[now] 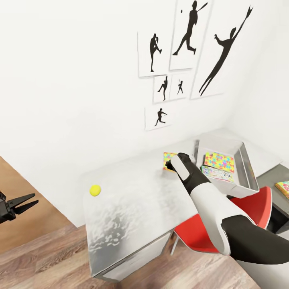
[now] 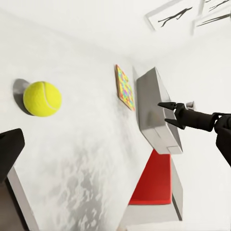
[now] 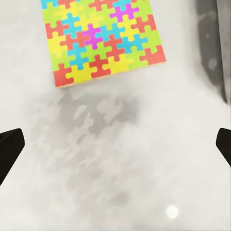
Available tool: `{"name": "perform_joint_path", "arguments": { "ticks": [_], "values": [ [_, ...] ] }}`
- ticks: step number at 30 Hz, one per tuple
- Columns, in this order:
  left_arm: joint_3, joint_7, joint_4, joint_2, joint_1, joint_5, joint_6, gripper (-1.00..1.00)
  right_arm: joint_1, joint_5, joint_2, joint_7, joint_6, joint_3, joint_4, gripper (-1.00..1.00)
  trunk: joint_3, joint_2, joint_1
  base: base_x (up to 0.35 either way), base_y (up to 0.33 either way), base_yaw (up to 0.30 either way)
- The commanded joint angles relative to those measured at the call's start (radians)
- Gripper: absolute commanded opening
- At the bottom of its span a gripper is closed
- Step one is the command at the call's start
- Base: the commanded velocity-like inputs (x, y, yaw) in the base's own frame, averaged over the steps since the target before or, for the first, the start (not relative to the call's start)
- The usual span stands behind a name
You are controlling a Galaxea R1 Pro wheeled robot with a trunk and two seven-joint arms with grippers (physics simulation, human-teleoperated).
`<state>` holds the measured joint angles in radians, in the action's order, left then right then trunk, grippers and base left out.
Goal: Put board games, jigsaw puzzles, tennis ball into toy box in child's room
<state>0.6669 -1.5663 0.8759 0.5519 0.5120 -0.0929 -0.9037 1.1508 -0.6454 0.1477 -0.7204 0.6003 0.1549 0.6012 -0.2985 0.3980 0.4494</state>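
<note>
The toy box (image 1: 245, 173) is sitting at the far right end of the pale surface (image 1: 132, 200), close to the wall corner, and it is already holding part of the load: one jigsaw puzzle (image 1: 219, 161) is lying flat inside it, and just in front of that a pale board game (image 1: 217, 173) is lying in the tray too. Whether a second game is lying under either of them cannot be told.

Still outside, a second jigsaw puzzle (image 3: 103, 39) is resting flat on the surface just beside the toy box's near wall, toward the back edge. The right pincer (image 1: 175, 163) is hovering above the surface next to it; in the right wrist view its two fingertips are standing wide apart with nothing between them and the puzzle just ahead, so my judgement is that this piece is the step in hand.

The tennis ball (image 1: 95, 190) is sitting near the left edge of the surface, well apart from the toy box. The left pincer (image 1: 24, 202) is hanging off beyond that left edge, over the wood floor (image 1: 44, 265), its jaws parted and empty.

At the right edge of the head view, another colourful flat item (image 1: 283, 186) is lying on the lower dark cabinet top (image 1: 267, 180); it is cut off, so whether it is a game cannot be told.

So at least the puzzle and the ball are left to go in, and the remaining games are not accounted for.
</note>
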Motion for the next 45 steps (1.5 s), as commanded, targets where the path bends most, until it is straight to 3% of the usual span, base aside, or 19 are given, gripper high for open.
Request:
{"name": "perform_joint_path", "arguments": {
  "ticks": [1,10,36,40,45],
  "values": [
    [0.000,-0.005,0.000,0.000,0.000,0.001,-0.010,1.00,0.001,-0.008,0.000,-0.008,0.003,0.005,0.001,1.00,-0.002,0.002,0.001,0.000,0.075,-0.266],
    [0.000,-0.005,0.000,0.000,-0.001,0.001,-0.010,1.00,0.001,-0.008,0.000,-0.008,0.003,0.005,0.001,1.00,-0.002,0.002,0.001,-0.001,0.027,-0.176],
    [0.001,-0.005,0.008,-0.008,-0.011,0.000,-0.011,1.00,0.001,-0.007,0.011,-0.008,0.001,0.005,0.001,1.00,-0.002,0.002,0.001,-0.032,0.060,-0.007],
    [0.000,-0.005,0.037,-0.023,-0.023,-0.004,-0.018,1.00,0.001,-0.007,0.012,-0.008,0.001,0.005,0.002,1.00,-0.002,0.002,0.001,0.000,0.000,0.000],
    [-0.041,-0.005,0.199,-0.070,-0.100,-0.061,-0.064,1.00,0.001,-0.007,0.013,-0.008,0.000,0.005,0.001,1.00,-0.002,0.002,0.001,0.000,0.000,0.000]
  ]
}}
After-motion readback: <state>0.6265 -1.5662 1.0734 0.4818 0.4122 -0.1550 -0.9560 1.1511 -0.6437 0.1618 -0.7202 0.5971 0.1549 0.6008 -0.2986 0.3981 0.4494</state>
